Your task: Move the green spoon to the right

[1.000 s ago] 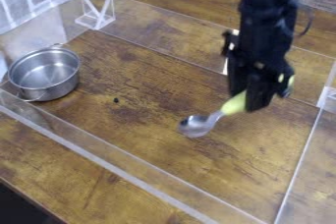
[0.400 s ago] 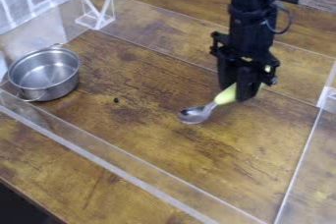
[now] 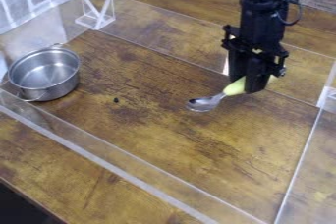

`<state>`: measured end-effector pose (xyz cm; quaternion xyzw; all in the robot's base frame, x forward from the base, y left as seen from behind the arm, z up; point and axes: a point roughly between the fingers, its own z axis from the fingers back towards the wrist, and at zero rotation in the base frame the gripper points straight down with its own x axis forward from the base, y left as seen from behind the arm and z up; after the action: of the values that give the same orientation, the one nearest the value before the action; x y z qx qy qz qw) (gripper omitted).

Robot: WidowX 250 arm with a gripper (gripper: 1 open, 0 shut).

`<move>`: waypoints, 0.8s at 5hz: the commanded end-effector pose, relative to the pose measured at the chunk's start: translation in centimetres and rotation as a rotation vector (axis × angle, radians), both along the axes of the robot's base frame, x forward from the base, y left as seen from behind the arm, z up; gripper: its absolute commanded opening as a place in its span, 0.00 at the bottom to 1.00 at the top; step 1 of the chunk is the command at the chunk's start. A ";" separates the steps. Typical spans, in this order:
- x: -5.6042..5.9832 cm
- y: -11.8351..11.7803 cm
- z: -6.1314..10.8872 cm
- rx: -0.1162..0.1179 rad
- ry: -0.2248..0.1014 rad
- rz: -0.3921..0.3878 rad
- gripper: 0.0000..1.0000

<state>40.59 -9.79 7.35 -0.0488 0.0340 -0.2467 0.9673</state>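
Note:
The green spoon [image 3: 217,96] has a shiny silver bowl resting near the wooden tabletop at the centre right and a yellow-green handle rising up to the right. My black gripper [image 3: 242,84] comes down from above and is shut on the handle's upper end, so the spoon hangs tilted with its bowl lowest. Whether the bowl touches the wood is unclear. Most of the handle's tip is hidden between the fingers.
A round steel bowl [image 3: 43,73] stands at the left. A low clear acrylic wall [image 3: 118,169] runs along the front and right side of the work area. A small clear stand [image 3: 94,12] sits at the back left beside a white wall.
The arm has carried the spoon a little up and to the right of where it was half a second ago. The grip on the handle is unchanged.

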 end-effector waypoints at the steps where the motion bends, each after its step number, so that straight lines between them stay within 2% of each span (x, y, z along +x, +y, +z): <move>1: 0.7 -0.2 2.9 -0.027 -0.044 0.029 0.00; 2: 0.3 -0.8 3.2 -0.036 -0.014 0.041 0.00; 3: 0.5 -1.2 3.6 -0.038 -0.012 0.076 1.00; 4: 0.3 -0.4 3.8 -0.032 -0.027 0.136 1.00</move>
<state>40.53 -10.40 7.57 -0.0632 0.0595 -0.1822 0.9794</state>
